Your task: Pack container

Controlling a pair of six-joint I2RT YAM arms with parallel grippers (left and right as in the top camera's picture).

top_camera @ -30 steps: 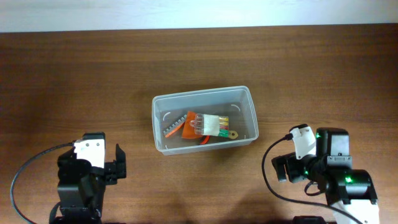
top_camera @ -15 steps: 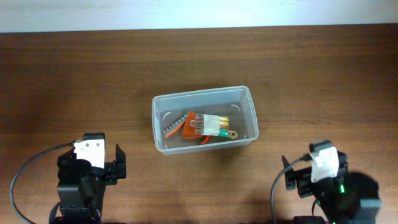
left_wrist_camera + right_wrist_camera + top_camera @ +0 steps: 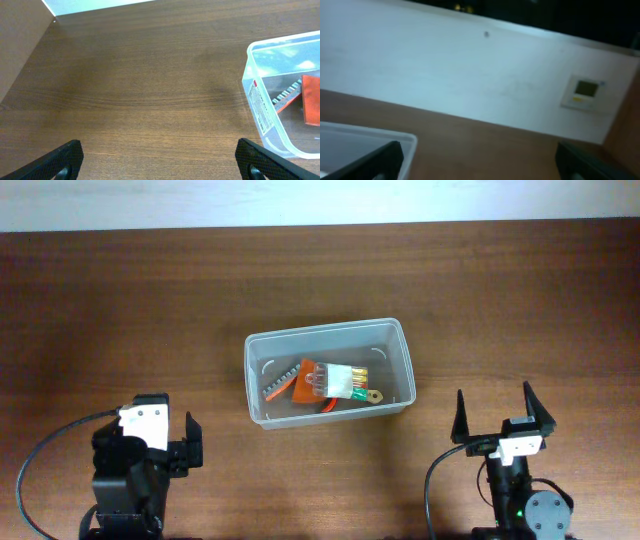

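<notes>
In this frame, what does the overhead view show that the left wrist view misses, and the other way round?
Only overhead: the whole container, the clear packet of coloured sticks inside it, and the right gripper, open. Only left wrist: the printed label on the container's end wall. Both: the wooden table, the orange tool and at least part of the container.

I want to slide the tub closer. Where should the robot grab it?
Probably the container's short wall nearest the right gripper, from above. The tub looks too wide to span, but that thin upright wall fits between jaws, and the tools sit clear of it.
</notes>
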